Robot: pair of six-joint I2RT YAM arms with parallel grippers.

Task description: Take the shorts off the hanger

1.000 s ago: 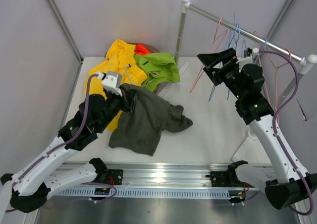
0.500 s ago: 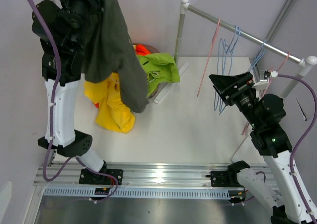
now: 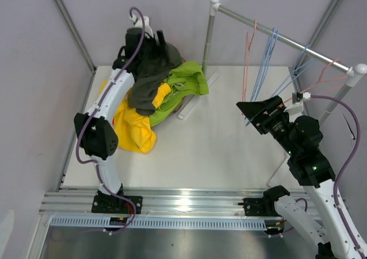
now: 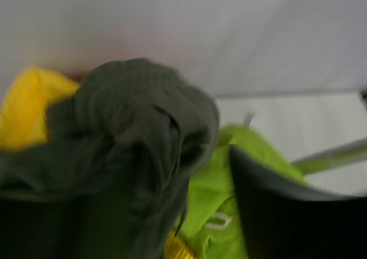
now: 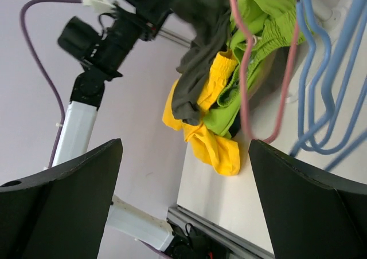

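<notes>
The dark olive-grey shorts (image 3: pixel 148 78) lie crumpled on a pile at the back left, over the yellow shorts (image 3: pixel 135 128) and beside the lime green shorts (image 3: pixel 184 80). My left gripper (image 3: pixel 155 41) hovers just above the pile. In the left wrist view its jaws (image 4: pixel 172 213) stand apart. The olive-grey shorts (image 4: pixel 126 133) bunch against the left side and hide that finger. Green cloth (image 4: pixel 218 201) shows in the gap. My right gripper (image 3: pixel 252 111) is open and empty below the hangers (image 3: pixel 247 64), which hang bare on the rail. Its wrist view looks between its fingers (image 5: pixel 183 173) at the pile.
A metal rail (image 3: pixel 287 41) on two white-capped posts crosses the back right. It carries several bare pink and blue wire hangers (image 5: pixel 321 98). Grey walls close in the table (image 3: pixel 218 150) on the left, back and right. The arms' base rail runs along the near edge.
My left arm swung the olive-grey shorts up high, then down onto the pile at the back left, and its jaws opened. My right arm drew back a little from the hangers.
</notes>
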